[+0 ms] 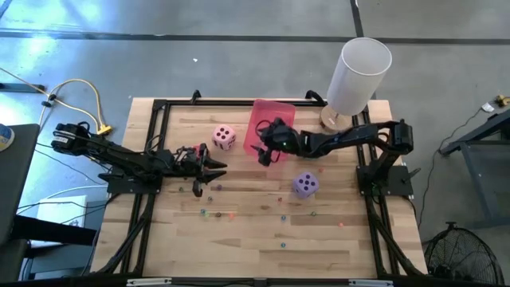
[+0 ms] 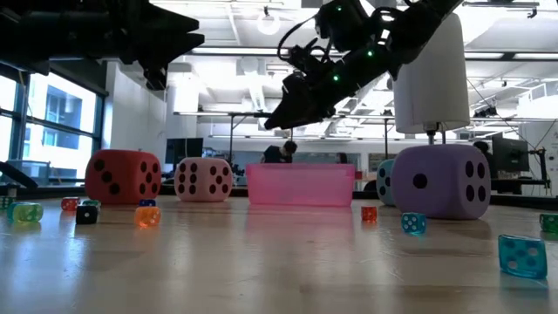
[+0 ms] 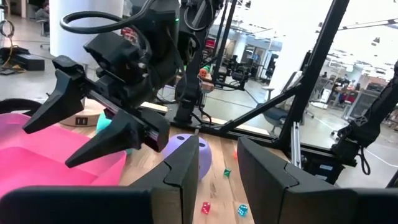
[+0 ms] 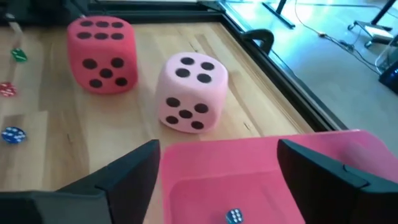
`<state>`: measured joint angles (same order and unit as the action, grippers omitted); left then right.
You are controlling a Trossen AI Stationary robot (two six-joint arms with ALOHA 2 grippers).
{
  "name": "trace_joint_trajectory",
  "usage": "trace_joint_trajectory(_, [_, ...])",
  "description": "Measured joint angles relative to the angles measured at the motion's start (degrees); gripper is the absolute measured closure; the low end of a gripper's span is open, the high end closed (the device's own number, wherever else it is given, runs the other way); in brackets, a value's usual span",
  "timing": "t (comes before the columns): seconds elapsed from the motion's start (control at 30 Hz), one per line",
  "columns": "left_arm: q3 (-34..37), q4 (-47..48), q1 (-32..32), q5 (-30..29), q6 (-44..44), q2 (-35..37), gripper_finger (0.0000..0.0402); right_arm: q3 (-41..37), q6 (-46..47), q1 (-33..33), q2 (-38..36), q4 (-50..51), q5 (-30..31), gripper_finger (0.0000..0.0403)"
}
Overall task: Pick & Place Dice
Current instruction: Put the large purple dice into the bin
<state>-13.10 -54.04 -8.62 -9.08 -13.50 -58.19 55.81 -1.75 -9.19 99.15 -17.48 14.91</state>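
The right claw, fingers spread and empty, hangs over the pink tray. The left claw is held high with its fingers narrowly parted, gripping nothing. On the counter, the red die and pink die stand beside the tray, the purple die apart and the teal die behind it.

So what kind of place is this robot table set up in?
Probably an open-plan robotics lab or workshop. The low view shows a large hall with exposed ceiling ducts and rows of workbenches behind the table; the high view shows a bare concrete floor around it.
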Motion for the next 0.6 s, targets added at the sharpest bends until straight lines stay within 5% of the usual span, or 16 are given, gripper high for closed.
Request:
trace_joint_trajectory(0.23, [0.00, 0.00, -0.02, 0.02, 0.00, 0.00, 0.0294, 0.01, 0.01, 0.25, 0.00, -1.71, 0.19, 0.0008])
trace_joint_trajectory(0.6, [0.00, 0.02, -0.22, 0.07, 0.02, 0.00, 0.0294, 0.00, -1.14, 0.20, 0.00, -1.82, 3.14, 0.0008])
